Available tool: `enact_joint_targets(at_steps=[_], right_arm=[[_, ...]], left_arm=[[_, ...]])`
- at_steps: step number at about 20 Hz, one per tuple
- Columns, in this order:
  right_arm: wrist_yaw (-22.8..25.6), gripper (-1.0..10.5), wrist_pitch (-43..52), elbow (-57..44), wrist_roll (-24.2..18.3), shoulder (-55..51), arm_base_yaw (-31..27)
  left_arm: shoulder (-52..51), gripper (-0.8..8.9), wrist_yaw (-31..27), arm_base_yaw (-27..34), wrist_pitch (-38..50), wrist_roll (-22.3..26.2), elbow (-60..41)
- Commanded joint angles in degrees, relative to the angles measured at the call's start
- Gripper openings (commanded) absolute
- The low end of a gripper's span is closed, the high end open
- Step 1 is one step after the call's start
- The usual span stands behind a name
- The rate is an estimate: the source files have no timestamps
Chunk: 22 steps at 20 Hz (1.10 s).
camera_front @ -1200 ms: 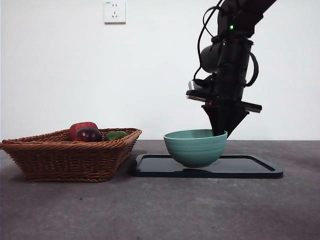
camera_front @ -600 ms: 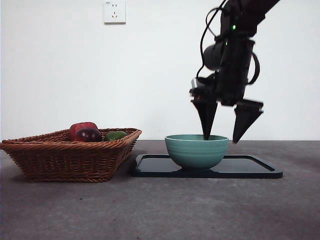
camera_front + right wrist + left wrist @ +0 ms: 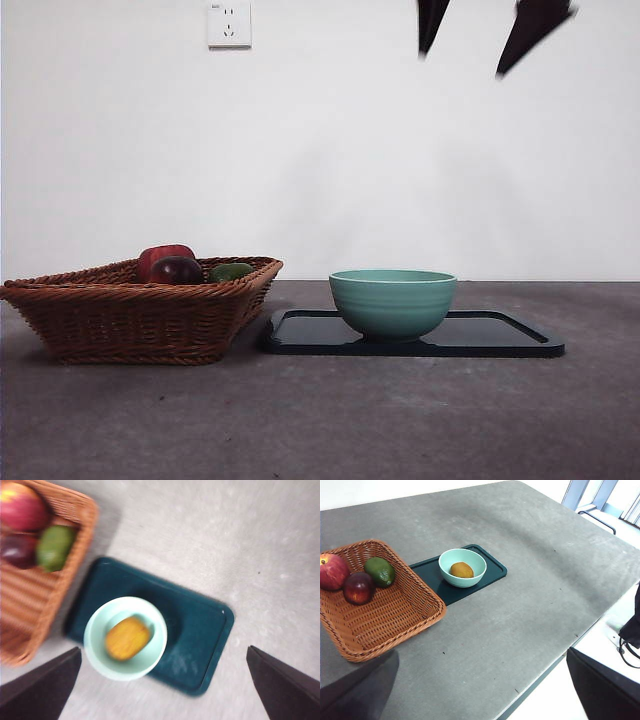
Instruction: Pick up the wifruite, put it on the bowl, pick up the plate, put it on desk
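The brownish-orange wifruite (image 3: 127,638) lies inside the teal bowl (image 3: 95,635); it also shows in the left wrist view (image 3: 462,570). In the front view the bowl (image 3: 392,301) hides the fruit. The bowl stands on the dark flat plate (image 3: 500,335), which lies on the grey desk (image 3: 320,420). My right gripper (image 3: 478,35) is open and empty, high above the bowl at the top edge of the front view. My left gripper (image 3: 480,690) is open and empty, high and far from the bowl.
A brown wicker basket (image 3: 130,315) stands left of the plate, holding a red fruit (image 3: 163,257), a dark purple fruit (image 3: 177,270) and a green fruit (image 3: 231,271). A wall socket (image 3: 229,23) is on the white wall. The desk's edge (image 3: 555,660) shows in the left wrist view.
My right gripper opened at the bowl, left the wifruite inside it and rose straight up to the top edge of the front view. The bowl settled flat on the plate.
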Motion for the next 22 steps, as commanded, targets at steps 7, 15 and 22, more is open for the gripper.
enact_joint_targets(at_steps=[7, 15, 22], right_arm=[[1.3, 6.1, -4.2, -22.4, 1.1, -31.5, 3.7], [1.3, 6.1, -4.2, -43.8, 3.9, -59.7, 5.7], [0.9, 6.1, -4.2, -53.4, 5.6, -73.0, 5.7]], left_arm=[[0.2, 6.55, -0.3, -0.6, 2.0, -0.1, 0.7], [0.2, 6.55, -0.3, -0.6, 2.8, -0.1, 0.7], [0.2, 6.55, -0.3, -0.6, 2.8, -0.9, 0.7]])
